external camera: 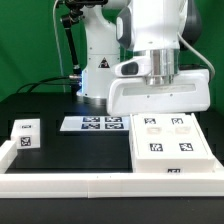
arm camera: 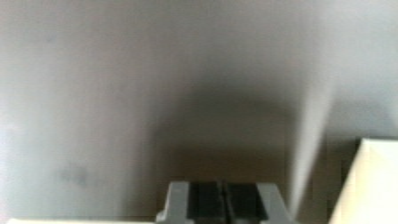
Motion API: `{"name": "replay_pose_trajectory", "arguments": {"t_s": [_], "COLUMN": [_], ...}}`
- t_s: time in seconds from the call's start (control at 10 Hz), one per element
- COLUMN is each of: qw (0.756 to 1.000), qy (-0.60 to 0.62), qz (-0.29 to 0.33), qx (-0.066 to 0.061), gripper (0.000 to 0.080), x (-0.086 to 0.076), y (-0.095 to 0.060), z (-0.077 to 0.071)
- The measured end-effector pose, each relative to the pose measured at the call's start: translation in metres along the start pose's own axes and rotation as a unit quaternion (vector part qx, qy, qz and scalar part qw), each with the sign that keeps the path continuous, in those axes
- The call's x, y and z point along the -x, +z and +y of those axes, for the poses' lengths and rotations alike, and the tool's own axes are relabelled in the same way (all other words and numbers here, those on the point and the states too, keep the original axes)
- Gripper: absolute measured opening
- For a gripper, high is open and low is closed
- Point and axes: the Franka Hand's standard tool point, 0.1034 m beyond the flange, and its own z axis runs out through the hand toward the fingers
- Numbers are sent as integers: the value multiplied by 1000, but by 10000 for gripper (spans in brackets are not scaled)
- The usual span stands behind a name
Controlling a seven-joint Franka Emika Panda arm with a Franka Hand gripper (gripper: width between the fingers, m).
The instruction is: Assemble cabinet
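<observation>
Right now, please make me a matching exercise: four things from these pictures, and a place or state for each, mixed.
1 cabinet
2 small cube
3 marker board
4 gripper

a shut
b exterior view's left
c flat, between the small cube and the cabinet
d exterior view's right

Pairs: 1-d, 2-b, 3-c, 4-a.

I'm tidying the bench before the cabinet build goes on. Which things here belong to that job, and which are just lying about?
Belongs to the job:
- cabinet
- gripper, shut
- small tagged cube, off to the exterior view's left

Just lying about:
- marker board, flat on the table beside the cabinet
</observation>
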Motion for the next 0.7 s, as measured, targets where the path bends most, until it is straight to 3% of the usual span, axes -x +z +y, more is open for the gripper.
{"name": "replay_pose_trajectory", "arguments": {"t_s": [0.3,0.7], "qw": [1000,1000], "qy": [-7,-11], "qz": [-1,-12], "qx": [0,0], "gripper": [2,2], "x": [-12,-31], "y": [-30,-59], "z": [-1,-7]}}
